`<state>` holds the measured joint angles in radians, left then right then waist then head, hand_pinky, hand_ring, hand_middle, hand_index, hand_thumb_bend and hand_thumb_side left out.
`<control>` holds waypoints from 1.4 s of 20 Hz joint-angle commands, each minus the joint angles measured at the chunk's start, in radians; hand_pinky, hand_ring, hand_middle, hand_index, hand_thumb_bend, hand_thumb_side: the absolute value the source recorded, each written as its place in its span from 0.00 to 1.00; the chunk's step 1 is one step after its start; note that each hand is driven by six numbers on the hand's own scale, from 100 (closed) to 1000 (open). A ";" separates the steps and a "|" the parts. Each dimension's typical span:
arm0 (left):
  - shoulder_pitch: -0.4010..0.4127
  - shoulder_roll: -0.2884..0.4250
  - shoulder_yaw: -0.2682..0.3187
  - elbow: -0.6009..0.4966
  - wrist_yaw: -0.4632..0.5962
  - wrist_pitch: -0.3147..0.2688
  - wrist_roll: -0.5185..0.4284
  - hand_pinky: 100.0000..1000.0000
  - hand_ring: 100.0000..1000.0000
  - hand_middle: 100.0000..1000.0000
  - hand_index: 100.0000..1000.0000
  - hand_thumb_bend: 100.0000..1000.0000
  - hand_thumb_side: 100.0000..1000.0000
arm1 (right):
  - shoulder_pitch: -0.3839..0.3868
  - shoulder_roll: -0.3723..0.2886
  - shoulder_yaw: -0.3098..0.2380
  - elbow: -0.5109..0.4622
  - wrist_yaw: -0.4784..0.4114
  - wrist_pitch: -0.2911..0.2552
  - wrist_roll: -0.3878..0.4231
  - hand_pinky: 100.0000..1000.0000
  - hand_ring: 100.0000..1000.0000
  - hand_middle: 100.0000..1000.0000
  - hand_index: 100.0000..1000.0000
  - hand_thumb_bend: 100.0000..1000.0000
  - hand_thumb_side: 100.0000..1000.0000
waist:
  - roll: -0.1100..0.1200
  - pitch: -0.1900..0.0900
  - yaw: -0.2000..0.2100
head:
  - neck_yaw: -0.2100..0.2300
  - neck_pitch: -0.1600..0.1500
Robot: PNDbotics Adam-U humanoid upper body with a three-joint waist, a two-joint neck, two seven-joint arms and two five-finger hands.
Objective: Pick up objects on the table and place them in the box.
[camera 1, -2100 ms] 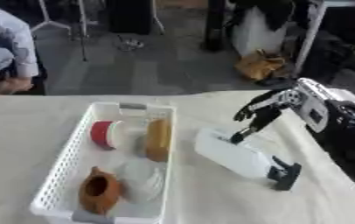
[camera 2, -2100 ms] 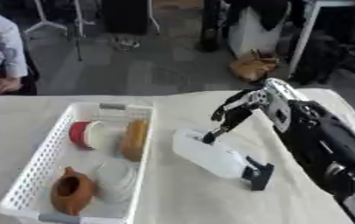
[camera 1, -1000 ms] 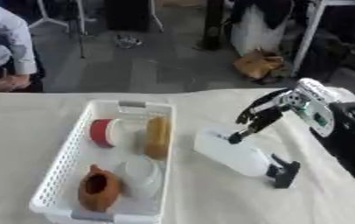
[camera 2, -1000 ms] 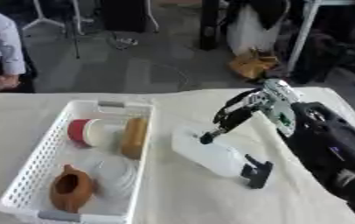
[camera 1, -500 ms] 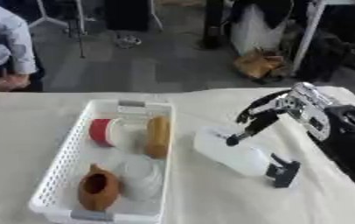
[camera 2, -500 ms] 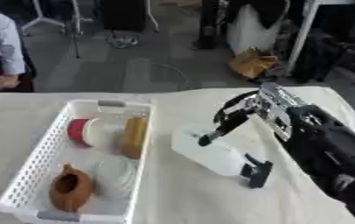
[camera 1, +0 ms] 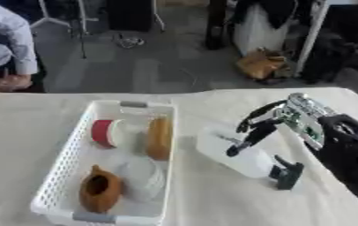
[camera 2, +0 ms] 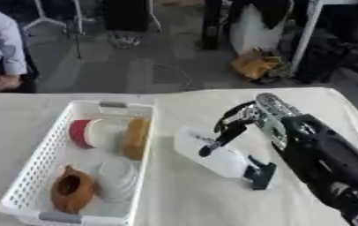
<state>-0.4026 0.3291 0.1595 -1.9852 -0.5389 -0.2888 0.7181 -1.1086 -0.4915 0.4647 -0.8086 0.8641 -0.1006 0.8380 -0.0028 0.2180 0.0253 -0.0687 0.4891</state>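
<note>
White plastic basket (camera 1: 62, 176) is sitting on the cream-covered tabletop (camera 1: 197, 203), left of centre, long axis running away from the camera. Inside it, far end: a red-and-white round thing (camera 1: 105, 132) lying beside a tan oblong thing (camera 1: 158, 137). Near end: a brown pot-shaped thing (camera 1: 98, 193) next to a whitish round piece (camera 1: 142, 177).

Right of the basket, apart from it, a translucent white spray bottle (camera 1: 232, 152) is lying on its side on the tabletop, with its black trigger head (camera 1: 287, 172) pointing toward the near right.

Right hand (camera 2: 240, 119) is reaching in from the right side, black with a silver wrist, and hanging over the far end of the bottle. Fingers are curling downward; one fingertip (camera 1: 233, 151) is showing right at the bottle's upper surface. Whether it is actually touching cannot be told. No finger is wrapping round the bottle, so the hand is holding nothing.

Left hand is showing in neither view.
</note>
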 commanded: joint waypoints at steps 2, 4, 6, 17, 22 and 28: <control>-0.007 0.013 0.004 -0.015 0.003 0.001 0.003 0.93 0.92 0.86 0.90 0.00 1.00 | -0.019 -0.009 -0.002 -0.001 0.041 -0.004 -0.009 0.95 1.00 0.96 1.00 0.79 0.92 | 0.001 -0.015 0.000 | -0.003 -0.002; -0.007 0.012 0.004 -0.015 0.003 0.001 0.003 0.93 0.92 0.86 0.90 0.00 1.00 | -0.017 -0.008 -0.003 0.006 0.056 -0.008 -0.013 0.95 1.00 0.96 1.00 0.78 0.92 | 0.001 -0.014 0.000 | -0.003 -0.002; -0.007 0.011 0.004 -0.015 0.004 0.001 0.003 0.93 0.92 0.86 0.90 0.00 1.00 | -0.016 -0.004 -0.008 0.020 0.066 -0.015 -0.010 0.95 1.00 0.96 1.00 0.78 0.92 | 0.001 -0.014 0.001 | -0.003 -0.002; -0.006 0.008 0.004 -0.015 0.006 0.001 0.003 0.92 0.92 0.86 0.90 0.00 1.00 | -0.008 0.029 -0.038 0.101 0.108 -0.045 -0.009 0.94 1.00 0.95 1.00 0.77 0.88 | 0.002 -0.011 0.005 | -0.005 -0.004; -0.006 0.006 0.004 -0.015 0.007 0.001 0.003 0.92 0.92 0.86 0.90 0.00 1.00 | -0.007 0.038 -0.046 0.115 0.110 -0.051 -0.007 0.93 1.00 0.94 1.00 0.75 0.87 | 0.003 -0.011 0.006 | -0.007 -0.003; -0.004 0.005 0.004 -0.015 0.008 0.002 0.001 0.92 0.92 0.85 0.90 0.00 1.00 | -0.003 0.046 -0.053 0.126 0.116 -0.049 -0.015 0.92 1.00 0.85 0.96 0.67 0.83 | 0.006 -0.010 0.006 | -0.008 -0.002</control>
<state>-0.4019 0.3204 0.1595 -1.9852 -0.5345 -0.2875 0.7191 -1.0993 -0.4369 0.4184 -0.6882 0.9720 -0.1496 0.8253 0.0004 0.2228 0.0307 -0.0743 0.4890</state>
